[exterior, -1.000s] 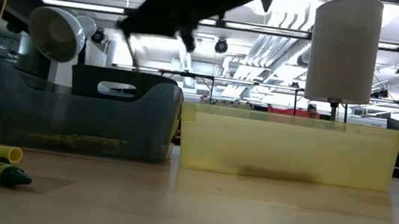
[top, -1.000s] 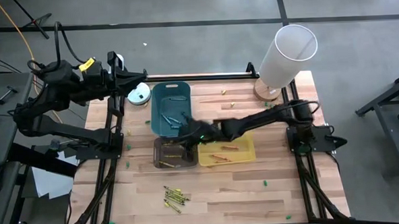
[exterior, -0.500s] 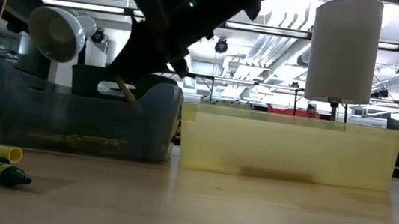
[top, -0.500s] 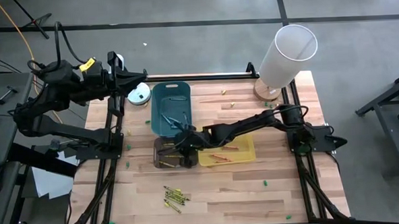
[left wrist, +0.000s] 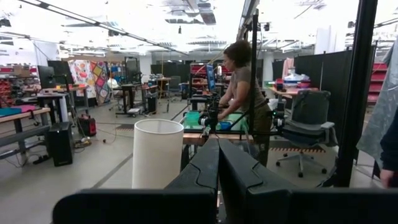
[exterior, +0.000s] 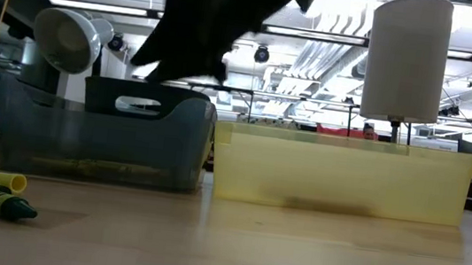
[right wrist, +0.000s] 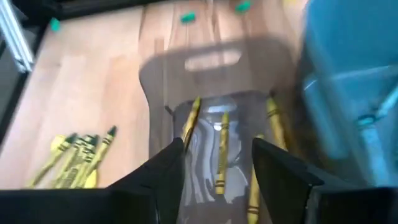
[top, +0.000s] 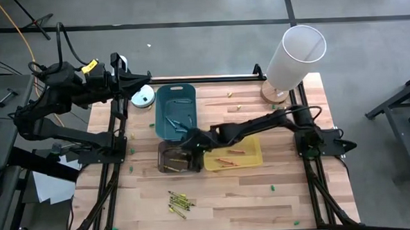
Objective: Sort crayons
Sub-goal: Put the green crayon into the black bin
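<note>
Three bins (top: 175,109), two arms (top: 261,125)

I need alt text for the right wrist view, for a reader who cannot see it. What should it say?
The right gripper hangs with fingers open above a clear brown bin holding several yellow crayons. More crayons lie loose on the wooden table, and a blue bin stands beside the brown one.

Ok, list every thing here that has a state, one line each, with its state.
right pincer: open, empty, over the dark bin
left pincer: shut, parked high up at the table's back left
dark bin: upright, holds yellow crayons
yellow bin: upright, holds orange crayons
teal bin: upright, holds blue crayons
loose crayons: lying on the table, unsorted
white cylinder: upright at the table's corner
</note>
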Robot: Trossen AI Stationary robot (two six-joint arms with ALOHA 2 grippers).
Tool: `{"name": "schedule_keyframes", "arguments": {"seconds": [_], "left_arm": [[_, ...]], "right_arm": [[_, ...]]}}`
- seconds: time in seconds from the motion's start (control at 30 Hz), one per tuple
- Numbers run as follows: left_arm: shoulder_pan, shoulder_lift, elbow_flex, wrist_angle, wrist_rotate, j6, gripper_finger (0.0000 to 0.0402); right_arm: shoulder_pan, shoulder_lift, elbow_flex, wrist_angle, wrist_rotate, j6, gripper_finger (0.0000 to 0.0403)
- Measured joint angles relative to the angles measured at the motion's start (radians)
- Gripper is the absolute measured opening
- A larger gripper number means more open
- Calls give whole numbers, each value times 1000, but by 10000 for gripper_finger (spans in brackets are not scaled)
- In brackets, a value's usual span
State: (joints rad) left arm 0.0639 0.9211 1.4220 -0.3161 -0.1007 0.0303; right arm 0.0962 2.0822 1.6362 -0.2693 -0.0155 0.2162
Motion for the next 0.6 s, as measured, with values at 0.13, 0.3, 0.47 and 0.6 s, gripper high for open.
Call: {"name": "schedule_keyframes", "arguments": {"seconds": [0.13,0.3,0.47,0.6], "left_arm": [[0,0,0,0,-13,16,0],[0,1,0,-2,-23,19,0],[0,5,0,-2,-25,16,0],[0,9,0,-3,-25,20,0]], "right_arm": [[-23,-111,7,-156,-11,-90,179],[-32,-301,-94,-391,15,-145,142],[-6,-605,-472,-318,44,4,61],[39,-867,-777,-123,83,221,9]]}}
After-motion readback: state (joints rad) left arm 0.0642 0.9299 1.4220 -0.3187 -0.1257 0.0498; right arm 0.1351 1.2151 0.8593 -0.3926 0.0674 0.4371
